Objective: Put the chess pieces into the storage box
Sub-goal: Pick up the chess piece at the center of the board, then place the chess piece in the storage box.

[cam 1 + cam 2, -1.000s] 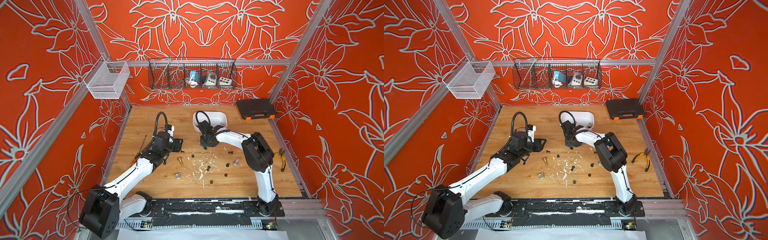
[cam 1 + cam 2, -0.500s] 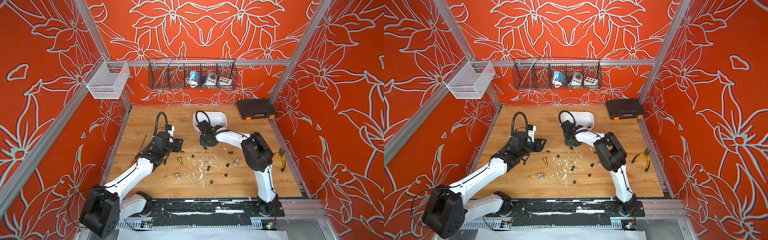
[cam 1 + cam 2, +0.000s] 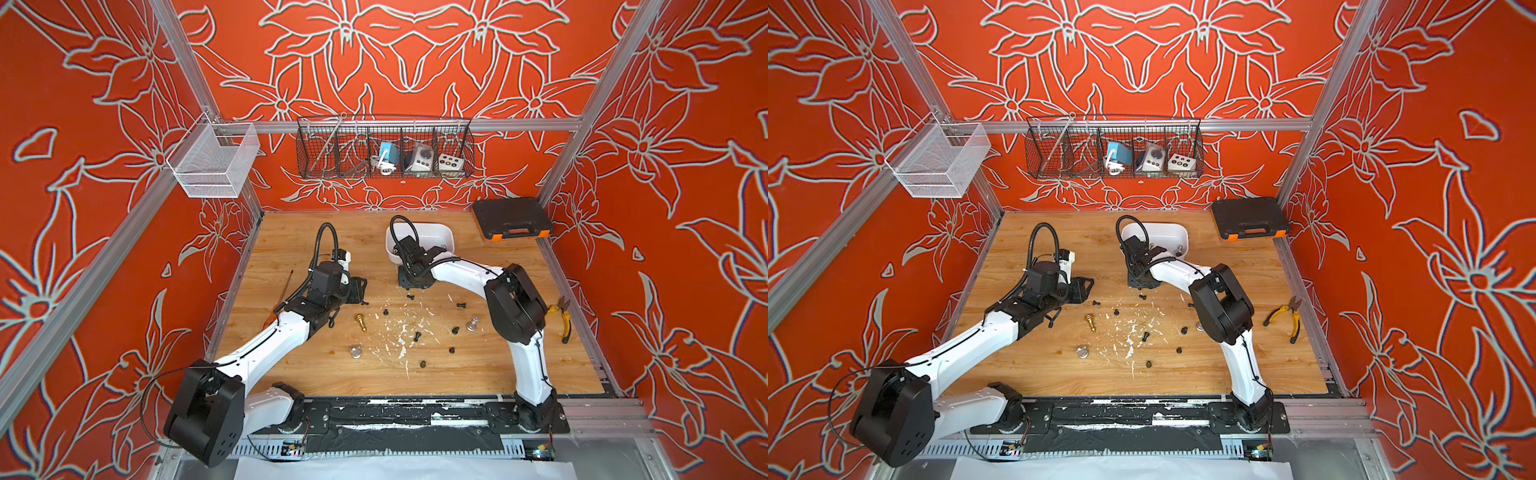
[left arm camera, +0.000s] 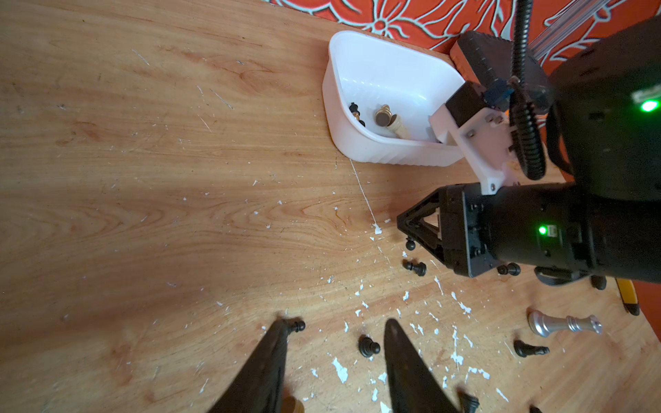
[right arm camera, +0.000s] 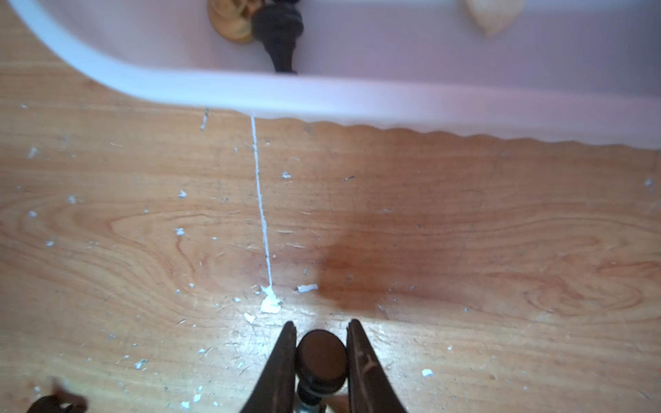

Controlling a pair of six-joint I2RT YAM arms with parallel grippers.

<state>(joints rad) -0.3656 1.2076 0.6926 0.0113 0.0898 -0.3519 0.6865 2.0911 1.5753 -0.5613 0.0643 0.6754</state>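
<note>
Toward the worktop's far edge, the right gripper (image 5: 321, 323) pinched a black pawn (image 5: 322, 359) by its round end; light, hard, probably slippery. The left gripper (image 4: 337, 320) stood half-open, empty.

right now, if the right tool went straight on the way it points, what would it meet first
Probably the near wall of the storage box; only bare tabletop lies between. The right tool grips a black chess piece; its height is unclear.

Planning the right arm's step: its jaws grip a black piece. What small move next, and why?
Probably lift the right gripper toward the storage box: its jaws pinch the black piece low over the table, short of the rim.
</note>
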